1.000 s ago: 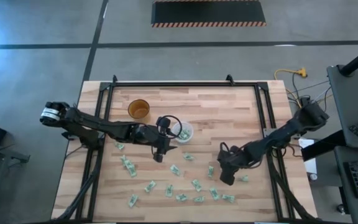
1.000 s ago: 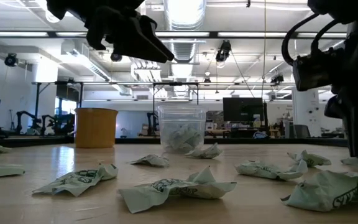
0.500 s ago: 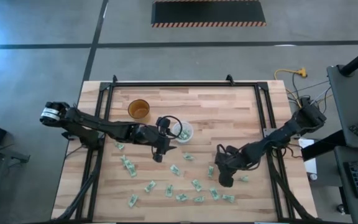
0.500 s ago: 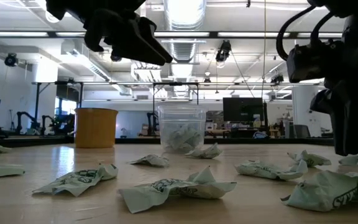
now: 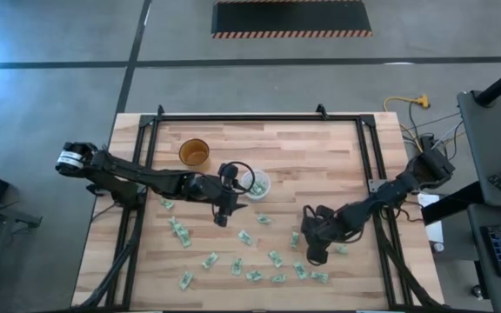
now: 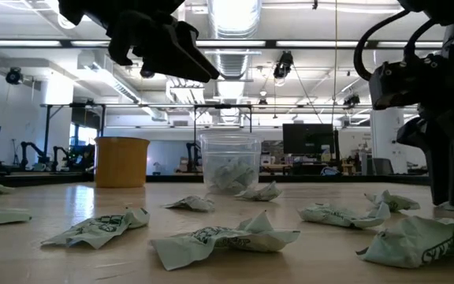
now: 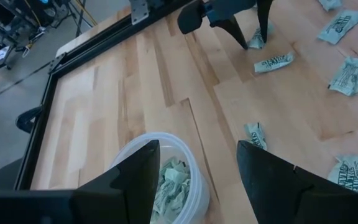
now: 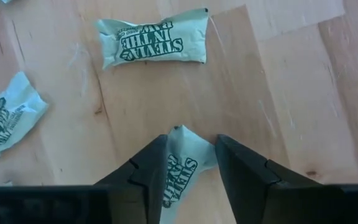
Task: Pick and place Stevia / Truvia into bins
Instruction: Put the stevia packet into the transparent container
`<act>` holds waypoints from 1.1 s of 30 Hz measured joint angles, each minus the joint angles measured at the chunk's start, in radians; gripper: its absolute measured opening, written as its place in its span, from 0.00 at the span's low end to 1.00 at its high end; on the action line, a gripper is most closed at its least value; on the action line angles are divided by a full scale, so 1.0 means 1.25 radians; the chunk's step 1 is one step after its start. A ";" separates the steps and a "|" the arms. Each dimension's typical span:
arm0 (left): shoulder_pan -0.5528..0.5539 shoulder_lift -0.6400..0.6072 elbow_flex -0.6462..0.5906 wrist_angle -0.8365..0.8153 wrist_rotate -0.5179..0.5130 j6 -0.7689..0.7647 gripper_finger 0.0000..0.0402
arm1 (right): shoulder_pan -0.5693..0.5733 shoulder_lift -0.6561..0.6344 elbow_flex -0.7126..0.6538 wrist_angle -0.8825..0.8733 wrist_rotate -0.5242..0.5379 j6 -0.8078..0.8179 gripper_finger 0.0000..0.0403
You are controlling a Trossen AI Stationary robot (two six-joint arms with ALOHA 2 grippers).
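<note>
— right wrist view, centre bottom: right gripper (image 8: 188, 163) part open, straddling a stevia sachet (image 8: 182, 163), not yet pinching it.

— why's the left gripper (image 7: 197, 165) empty, open, above the bin (image 7: 160, 177)?

— probably just dropped one.

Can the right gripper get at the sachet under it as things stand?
Probably yes. The right gripper is low over the table with fingers parted astride a crumpled sachet, nothing lying between; other sachets lie clear of it.
</note>
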 joint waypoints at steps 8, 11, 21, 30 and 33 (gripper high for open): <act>0.000 0.000 0.000 0.000 -0.009 0.000 0.49 | 0.020 -0.003 0.008 -0.036 0.028 -0.029 0.11; 0.000 0.000 0.000 -0.002 -0.009 0.000 0.49 | 0.027 -0.003 0.016 -0.044 0.031 -0.062 0.04; -0.005 -0.021 0.000 -0.047 -0.023 -0.007 0.49 | 0.028 -0.022 0.107 -0.076 0.205 -0.332 0.03; -0.045 -0.095 0.000 -0.229 -0.110 -0.177 0.49 | -0.029 -0.028 0.208 -0.062 0.581 -0.603 0.03; -0.063 -0.107 0.000 -0.291 -0.110 -0.258 0.49 | -0.079 -0.029 0.234 0.012 0.610 -0.709 0.03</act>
